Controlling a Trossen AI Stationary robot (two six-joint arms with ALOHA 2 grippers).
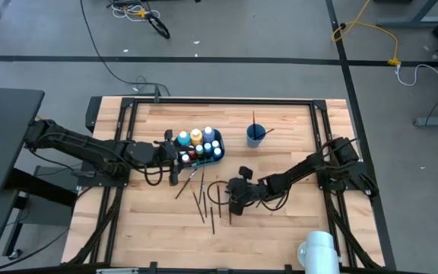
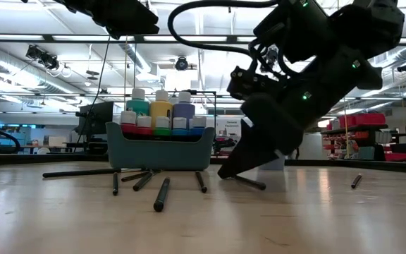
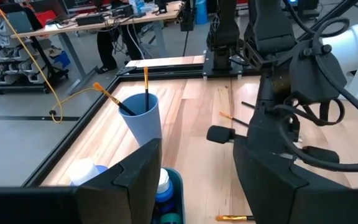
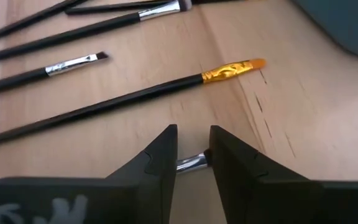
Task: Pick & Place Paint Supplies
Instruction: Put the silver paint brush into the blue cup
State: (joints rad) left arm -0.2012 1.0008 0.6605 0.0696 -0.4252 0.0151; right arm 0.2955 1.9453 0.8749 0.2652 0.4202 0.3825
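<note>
Right gripper (image 4: 192, 155) fingers straddle a paintbrush (image 4: 191, 163), handle hidden beneath them. Left gripper (image 3: 194, 171) spread apart over teal bin (image 1: 217, 152), bottles mostly blocked. Wooden table (image 1: 280, 221), workshop behind.

Pale wood-grain table (image 4: 278, 143); brush (image 4: 123, 96) with matt black handle, shiny gold metal ferrule.

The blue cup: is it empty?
No, the blue cup holds two brushes standing up out of it, seen clearly in the left wrist view.
</note>
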